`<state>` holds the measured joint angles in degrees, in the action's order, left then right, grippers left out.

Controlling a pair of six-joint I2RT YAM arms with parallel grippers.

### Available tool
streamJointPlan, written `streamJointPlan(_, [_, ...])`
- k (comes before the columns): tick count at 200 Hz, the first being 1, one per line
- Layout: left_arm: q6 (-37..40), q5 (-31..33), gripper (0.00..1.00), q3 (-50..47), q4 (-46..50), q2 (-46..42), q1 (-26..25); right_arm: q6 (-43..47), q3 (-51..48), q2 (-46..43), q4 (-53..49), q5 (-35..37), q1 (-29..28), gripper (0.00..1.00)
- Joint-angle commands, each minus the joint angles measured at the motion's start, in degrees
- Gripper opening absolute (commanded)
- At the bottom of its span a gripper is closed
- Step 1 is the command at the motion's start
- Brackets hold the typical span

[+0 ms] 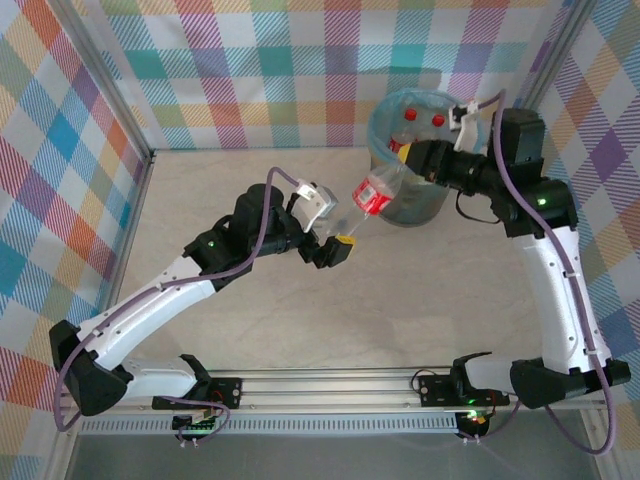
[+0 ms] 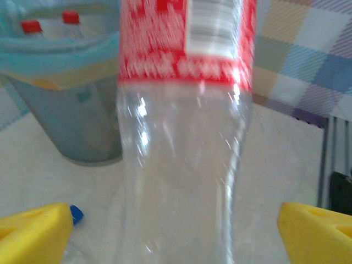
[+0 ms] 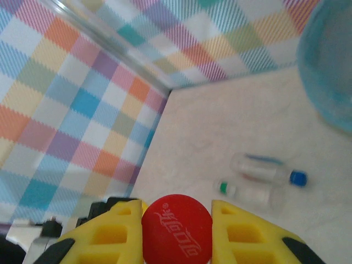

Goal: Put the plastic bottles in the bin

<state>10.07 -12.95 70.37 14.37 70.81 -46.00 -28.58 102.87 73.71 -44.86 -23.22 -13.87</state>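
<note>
— Bottle (image 1: 375, 195) grip, please?
— Pinched by its red cap (image 3: 177, 225) in the right gripper (image 3: 177, 220), fingers (image 3: 247, 231) tight on both sides; hanging above the table (image 1: 400, 290) between both arms; left gripper (image 2: 176, 220) spread wide around the clear body, touching nothing.
— Step?
— Looks like a hand-over near done; next, calls for easing the left fingers (image 2: 38, 231) clear, swinging the bottle over the bin (image 1: 420, 208) just beside the right gripper, then letting go.
— Anything readable?
— White Coca-Cola script in Chinese characters on the cap; red label (image 2: 165, 55) with a barcode, wording too blurred; farther out, two loose bottles (image 3: 264, 168) lying on the table, blue and green caps.
</note>
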Motion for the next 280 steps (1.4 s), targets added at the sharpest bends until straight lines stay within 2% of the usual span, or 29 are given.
streamJointPlan(1, [-0.4,4.6,1.0,-0.2,-4.4,-4.6,-0.2,5.6,10.0,1.0,0.2,10.1,-0.2,0.0])
streamJointPlan(36, [-0.2,7.8,1.0,-1.3,-3.8,-8.8,-0.2,12.6,23.4,7.0,2.9,20.9,-0.1,0.0])
streamJointPlan(74, [0.8,10.8,1.0,-2.5,-2.2,-11.4,0.0,20.9,30.8,15.5,6.6,32.3,-1.1,0.0])
streamJointPlan(118, [1.0,12.4,1.0,-3.5,-1.4,-12.2,1.1,30.1,38.8,26.5,5.8,43.1,-7.8,0.0])
streamJointPlan(190, [0.1,12.2,1.0,-5.6,-1.0,-13.9,2.7,31.2,41.0,38.6,0.7,44.7,-8.7,0.0])
streamJointPlan(249, [-0.8,11.7,1.0,-7.0,-0.8,-14.6,3.2,27.3,32.4,40.4,4.1,37.5,-5.7,0.0])
streamJointPlan(280, [-1.4,11.5,1.0,-7.6,-0.7,-14.8,3.3,27.5,30.6,44.0,2.5,36.5,-4.5,0.0])
